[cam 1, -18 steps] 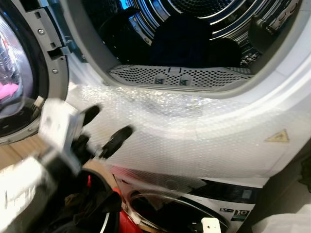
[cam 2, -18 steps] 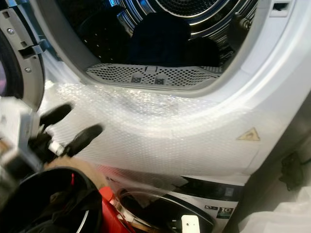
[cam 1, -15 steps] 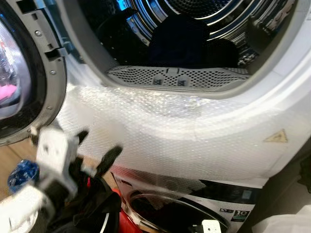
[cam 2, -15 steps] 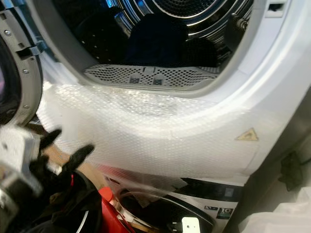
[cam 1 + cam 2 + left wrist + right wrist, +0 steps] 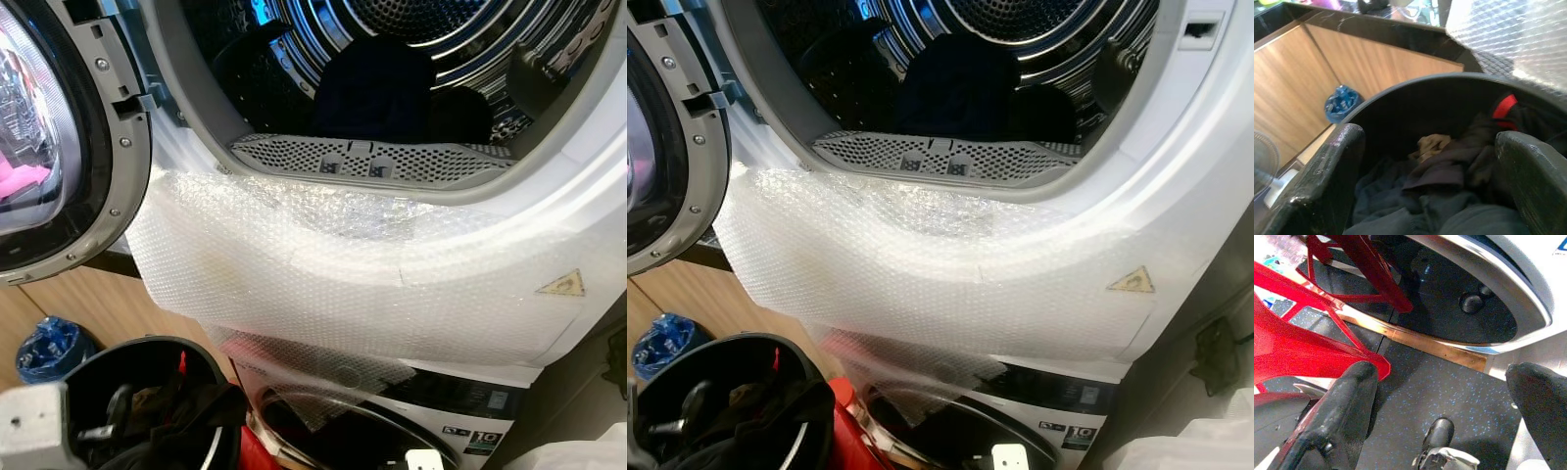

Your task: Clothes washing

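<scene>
The upper machine (image 5: 588,196) takes up most of the head views — a white front-loader stacked on a lower washer (image 5: 431,421), its round opening at 12 o'clock. Inside the steel drum (image 5: 460,39) lies a dark garment (image 5: 377,88), heaped at the back behind a perforated grey lint filter (image 5: 372,159) along the opening's lower lip. A sheet of bubble wrap (image 5: 323,274) hangs over the front panel below the opening, and a yellow warning triangle (image 5: 561,285) sits at 3 o'clock on the panel. The machine's door (image 5: 59,157) stands swung open at 9 o'clock.

At 7 o'clock a black laundry basket (image 5: 196,354) stands on the floor before the lower washer, holding dark clothes (image 5: 1449,196), a tan piece (image 5: 1432,144) and something with a red band (image 5: 1504,106). A red frame (image 5: 1298,338) is just beside the basket. A crumpled blue bag (image 5: 49,348) lies at 8 o'clock against a wood-panel wall (image 5: 1312,83).

The left end effector (image 5: 1430,186) is down inside the basket, fingers spread wide just above the clothes and gripping nothing. The right end effector (image 5: 1442,396) hangs low over the speckled dark floor (image 5: 1449,377) near the lower washer's door (image 5: 1474,308), fingers likewise wide apart and empty.
</scene>
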Robot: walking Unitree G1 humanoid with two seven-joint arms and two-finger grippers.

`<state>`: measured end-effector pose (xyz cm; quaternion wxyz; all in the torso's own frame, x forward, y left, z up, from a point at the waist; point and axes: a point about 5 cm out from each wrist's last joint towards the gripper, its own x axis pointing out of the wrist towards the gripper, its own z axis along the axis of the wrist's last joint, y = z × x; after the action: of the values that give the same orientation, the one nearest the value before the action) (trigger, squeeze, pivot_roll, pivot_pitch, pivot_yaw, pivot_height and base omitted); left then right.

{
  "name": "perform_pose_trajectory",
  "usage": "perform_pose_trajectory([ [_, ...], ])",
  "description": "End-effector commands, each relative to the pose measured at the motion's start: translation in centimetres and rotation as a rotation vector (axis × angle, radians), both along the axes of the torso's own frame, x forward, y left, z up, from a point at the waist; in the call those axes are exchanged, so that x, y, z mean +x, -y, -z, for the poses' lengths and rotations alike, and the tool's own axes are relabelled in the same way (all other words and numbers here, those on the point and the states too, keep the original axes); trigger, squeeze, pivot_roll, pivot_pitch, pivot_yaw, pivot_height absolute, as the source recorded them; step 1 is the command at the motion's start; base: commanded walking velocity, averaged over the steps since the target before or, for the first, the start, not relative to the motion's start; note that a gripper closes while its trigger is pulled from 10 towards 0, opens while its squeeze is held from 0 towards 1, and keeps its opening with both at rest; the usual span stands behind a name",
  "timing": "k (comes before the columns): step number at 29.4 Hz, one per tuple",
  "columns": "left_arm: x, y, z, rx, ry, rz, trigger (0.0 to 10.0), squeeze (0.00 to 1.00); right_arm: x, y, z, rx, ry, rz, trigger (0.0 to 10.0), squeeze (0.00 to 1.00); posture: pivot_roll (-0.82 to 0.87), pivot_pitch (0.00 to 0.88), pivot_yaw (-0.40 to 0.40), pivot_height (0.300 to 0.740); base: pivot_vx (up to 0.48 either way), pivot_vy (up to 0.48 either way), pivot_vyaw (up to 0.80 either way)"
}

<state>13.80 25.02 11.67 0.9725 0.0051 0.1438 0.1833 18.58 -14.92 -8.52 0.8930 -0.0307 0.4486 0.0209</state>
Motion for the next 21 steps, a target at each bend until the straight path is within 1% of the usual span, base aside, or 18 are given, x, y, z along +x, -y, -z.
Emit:
perform_pose_trajectory([
  [1, -0.2, -0.6, 0.0, 0.022, -0.005, 0.000, 10.0, 1.00, -0.2, -0.4, 0.1, 0.006, -0.014, -0.011, 10.0, 0.00, 0.37, 0.000, 0.073, 0.740, 0.000, 0.000, 0.00],
  [2, -0.1, -0.3, 0.4, 0.022, -0.033, 0.087, 10.0, 1.00, -0.2, -0.4, 0.1, 0.005, -0.015, -0.016, 10.0, 0.00, 0.37, 0.000, 0.073, 0.740, 0.000, 0.000, 0.00],
  [3, 0.0, 0.3, 0.3, 0.083, -0.044, 0.224, 10.0, 1.00, -0.2, -0.4, 0.1, 0.004, -0.016, -0.024, 10.0, 0.00, 0.38, 0.000, 0.071, 0.740, 0.000, 0.000, 0.00],
  [4, 0.0, 0.3, 0.3, 0.083, -0.044, 0.224, 10.0, 1.00, -0.2, -0.4, 0.1, 0.004, -0.016, -0.024, 10.0, 0.00, 0.38, 0.000, 0.071, 0.740, 0.000, 0.000, 0.00],
  [5, -0.4, 0.7, 0.2, 0.099, -0.036, 0.300, 10.0, 1.00, -0.2, -0.5, 0.1, 0.004, -0.017, -0.035, 10.0, 0.00, 0.38, 0.000, 0.070, 0.740, 0.000, 0.000, 0.00],
  [6, -1.4, 1.0, 0.1, 0.090, -0.016, 0.326, 10.0, 1.00, -0.2, -0.6, 0.1, 0.004, -0.018, -0.042, 10.0, 0.00, 0.38, 0.000, 0.075, 0.740, 0.000, 0.000, 0.00],
  [7, -2.0, 1.0, 0.4, 0.081, -0.027, 0.311, 10.0, 1.00, -0.2, -0.6, 0.1, 0.004, -0.018, -0.042, 10.0, 0.00, 0.38, 0.000, 0.076, 0.740, 0.000, 0.000, 0.00],
  [8, -2.0, 1.0, 0.4, 0.081, -0.027, 0.311, 10.0, 1.00, -0.2, -0.6, 0.1, 0.004, -0.018, -0.042, 10.0, 0.00, 0.38, 0.000, 0.076, 0.740, 0.000, 0.000, 0.00],
  [9, -2.3, 1.1, 0.6, 0.080, -0.038, 0.306, 10.0, 1.00, -0.2, -0.6, 0.1, 0.005, -0.019, -0.041, 10.0, 0.00, 0.38, 0.000, 0.076, 0.740, 0.000, 0.000, 0.00],
  [11, -2.3, 1.1, 0.6, 0.080, -0.038, 0.306, 10.0, 1.00, -0.2, -0.6, 0.1, 0.005, -0.019, -0.041, 10.0, 0.00, 0.38, 0.000, 0.076, 0.740, 0.000, 0.000, 0.00],
  [12, -2.7, 1.3, 1.0, 0.082, -0.051, 0.305, 10.0, 1.00, -0.2, -0.6, 0.2, 0.006, -0.020, -0.042, 10.0, 0.00, 0.38, 0.000, 0.079, 0.740, 0.000, 0.000, 0.00],
  [13, -2.7, 1.3, 1.0, 0.082, -0.051, 0.305, 10.0, 1.00, -0.2, -0.6, 0.2, 0.006, -0.020, -0.042, 10.0, 0.00, 0.38, 0.000, 0.079, 0.740, 0.000, 0.000, 0.00],
  [15, -3.3, 1.8, 1.6, 0.055, -0.067, 0.301, 10.0, 1.00, -0.3, -0.8, 0.2, 0.012, -0.023, -0.044, 10.0, 0.00, 0.39, 0.000, 0.078, 0.740, 0.000, 0.000, 0.00],
  [17, -3.4, 1.9, 1.7, 0.048, -0.064, 0.291, 10.0, 1.00, -0.3, -0.9, 0.2, 0.015, -0.025, -0.046, 10.0, 0.00, 0.39, 0.000, 0.078, 0.740, 0.000, 0.000, 0.00],
  [21, -3.6, 1.7, 1.8, 0.064, -0.061, 0.278, 10.0, 1.00, -0.3, -0.9, 0.2, 0.019, -0.027, -0.048, 10.0, 0.00, 0.39, 0.000, 0.079, 0.740, 0.000, 0.000, 0.00],
])
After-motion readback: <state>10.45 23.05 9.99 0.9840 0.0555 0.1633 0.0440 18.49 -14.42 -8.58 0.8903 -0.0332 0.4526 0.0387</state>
